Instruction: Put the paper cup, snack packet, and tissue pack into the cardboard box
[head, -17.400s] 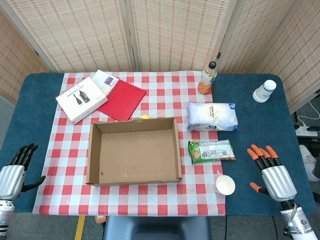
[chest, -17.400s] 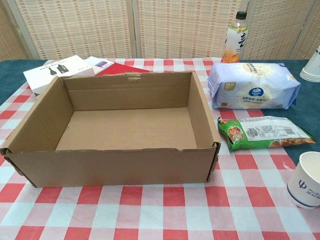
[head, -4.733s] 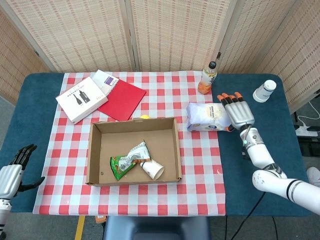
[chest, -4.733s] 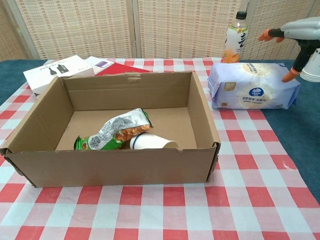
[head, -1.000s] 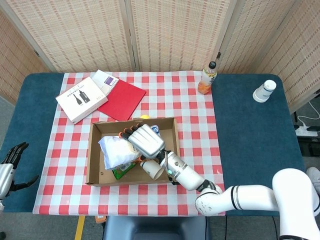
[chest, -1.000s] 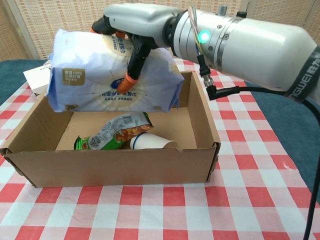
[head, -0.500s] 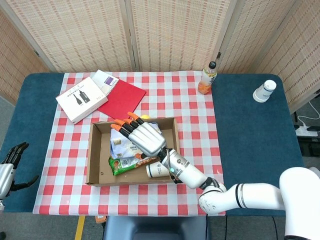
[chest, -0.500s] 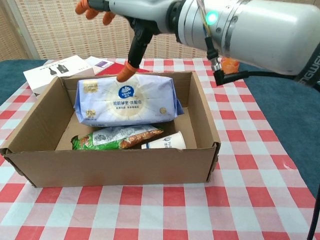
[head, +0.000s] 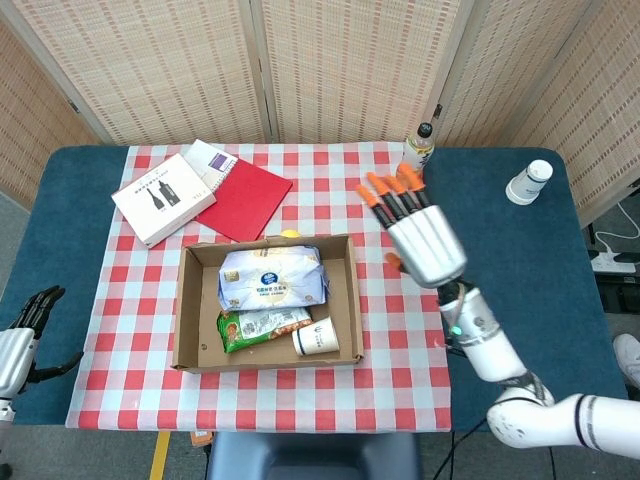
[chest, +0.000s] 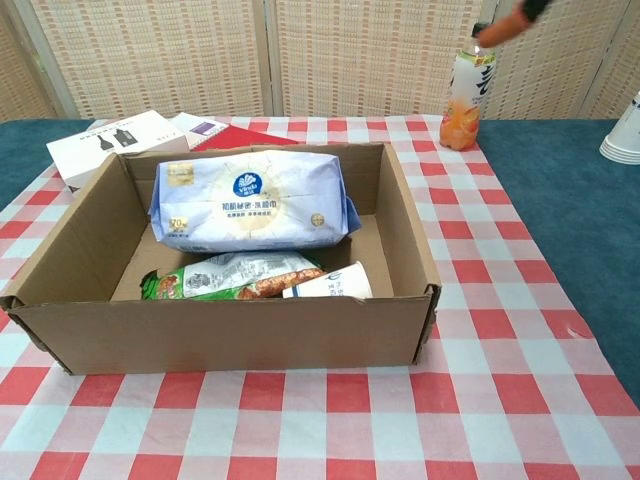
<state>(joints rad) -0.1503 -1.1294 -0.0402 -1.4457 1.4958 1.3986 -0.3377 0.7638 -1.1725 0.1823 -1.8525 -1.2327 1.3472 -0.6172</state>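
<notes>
Tissue pack (head: 272, 279), snack packet (head: 262, 327), paper cup (head: 316, 338) lay in cardboard box (head: 189, 330). R hand (head: 418, 238) spread, empty; L hand (head: 22, 335) apparently empty too.

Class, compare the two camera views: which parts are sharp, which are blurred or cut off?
Head view: evenly lit, soft shadows; tissue pack and cardboard box sharp, right hand large but clear. Chest view: box contents crisp; right hand cropped to blurred fingertips at top edge.
</notes>
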